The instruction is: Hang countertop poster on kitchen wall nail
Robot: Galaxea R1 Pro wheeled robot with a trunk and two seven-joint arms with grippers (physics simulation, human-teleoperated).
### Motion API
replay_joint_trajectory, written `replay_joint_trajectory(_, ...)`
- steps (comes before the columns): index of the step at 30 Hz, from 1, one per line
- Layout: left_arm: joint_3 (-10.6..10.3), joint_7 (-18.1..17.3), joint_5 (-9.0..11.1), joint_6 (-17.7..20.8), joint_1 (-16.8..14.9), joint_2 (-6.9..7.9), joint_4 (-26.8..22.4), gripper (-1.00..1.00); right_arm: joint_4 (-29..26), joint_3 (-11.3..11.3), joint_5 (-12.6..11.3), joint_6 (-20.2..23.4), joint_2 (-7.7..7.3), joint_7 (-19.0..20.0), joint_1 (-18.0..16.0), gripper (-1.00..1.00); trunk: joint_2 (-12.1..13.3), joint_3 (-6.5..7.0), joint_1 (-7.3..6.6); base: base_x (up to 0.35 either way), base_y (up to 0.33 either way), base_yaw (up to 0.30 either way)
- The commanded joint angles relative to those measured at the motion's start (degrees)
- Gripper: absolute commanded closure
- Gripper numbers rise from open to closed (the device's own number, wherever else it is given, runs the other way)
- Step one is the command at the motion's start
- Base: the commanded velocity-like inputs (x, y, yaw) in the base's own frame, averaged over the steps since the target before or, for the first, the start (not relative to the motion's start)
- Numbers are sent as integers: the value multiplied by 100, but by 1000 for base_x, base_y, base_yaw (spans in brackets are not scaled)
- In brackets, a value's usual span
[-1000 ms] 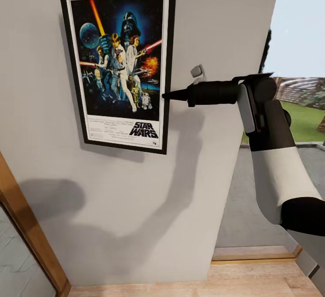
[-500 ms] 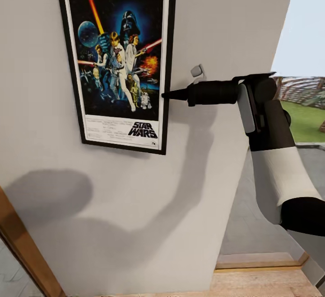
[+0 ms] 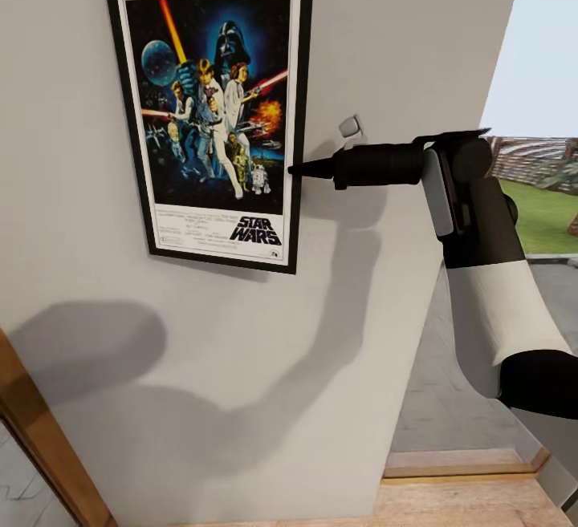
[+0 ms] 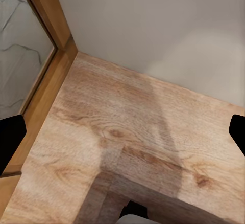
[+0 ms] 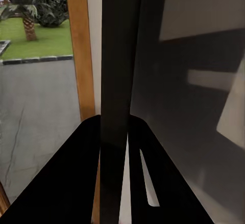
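One gripper on the frame, poster up close to the wall!

Right gripper (image 3: 295, 168) reaches in from three o'clock and pinches the poster (image 3: 213, 110) at its right edge; in the right wrist view both black fingers (image 5: 76, 178) sit tight on either side of the thin black frame. Black "STAR WARS" lettering reads clearly at the print's six o'clock, smaller credits too fine to read. It is held a little off the pale grey wall (image 3: 385, 38). Left gripper (image 4: 122, 132) looks down at the wood floor (image 4: 127, 147), fingertips spread wide, nothing held.
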Motion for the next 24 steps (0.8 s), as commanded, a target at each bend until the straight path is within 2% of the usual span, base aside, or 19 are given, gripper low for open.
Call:
replay_joint_trajectory(1, 12, -46, 59, -1, 2, -1, -2, -100, 2, 8, -41, 47, -5, 0, -3, 100, -4, -2, 2, 0, 0, 0)
replay_joint_trajectory(24, 12, -46, 59, -1, 1, -1, -4, -100, 1, 12, -41, 47, 4, 0, -3, 100, -4, -2, 2, 0, 0, 0)
